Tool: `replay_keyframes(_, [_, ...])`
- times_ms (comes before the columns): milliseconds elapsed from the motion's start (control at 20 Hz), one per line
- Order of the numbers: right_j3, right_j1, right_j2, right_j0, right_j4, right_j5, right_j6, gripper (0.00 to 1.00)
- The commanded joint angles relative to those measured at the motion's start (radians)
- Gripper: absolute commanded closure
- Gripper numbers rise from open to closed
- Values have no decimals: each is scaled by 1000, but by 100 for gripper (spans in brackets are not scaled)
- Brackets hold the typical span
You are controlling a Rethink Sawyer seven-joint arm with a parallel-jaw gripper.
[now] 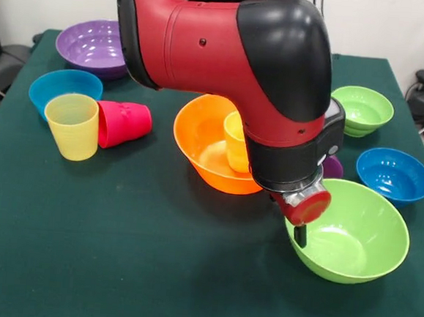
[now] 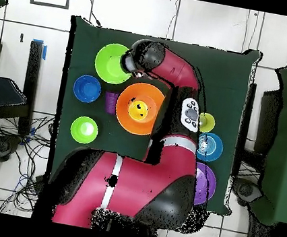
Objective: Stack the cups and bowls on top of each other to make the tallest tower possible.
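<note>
Green table (image 1: 115, 268), fingers (image 1: 300, 235) over lime bowl (image 1: 359, 243)

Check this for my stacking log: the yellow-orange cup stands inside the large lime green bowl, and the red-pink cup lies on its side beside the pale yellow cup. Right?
One detail is wrong. The front view shows the yellow-orange cup standing inside the large orange bowl, not the large lime green bowl. The red-pink cup does lie on its side beside the pale yellow cup.

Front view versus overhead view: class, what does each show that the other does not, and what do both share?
Only front: the red-pink ribbed plastic cup, lying on its side. Only overhead: the arm's lower part and the white tiled floor. Both: the large orange plastic bowl holding the yellow-orange ribbed cup, and the gripper at the large lime green plastic bowl's rim.
</note>
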Motion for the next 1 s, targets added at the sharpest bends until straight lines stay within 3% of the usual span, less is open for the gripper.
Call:
replay_keyframes(50, [81, -48, 155, -48, -70, 51, -272, 0])
replay_keyframes(450, [133, -57, 221, -83, -87, 8, -287, 0])
replay_keyframes(1000, [122, -32, 254, -104, -114, -11, -286, 0])
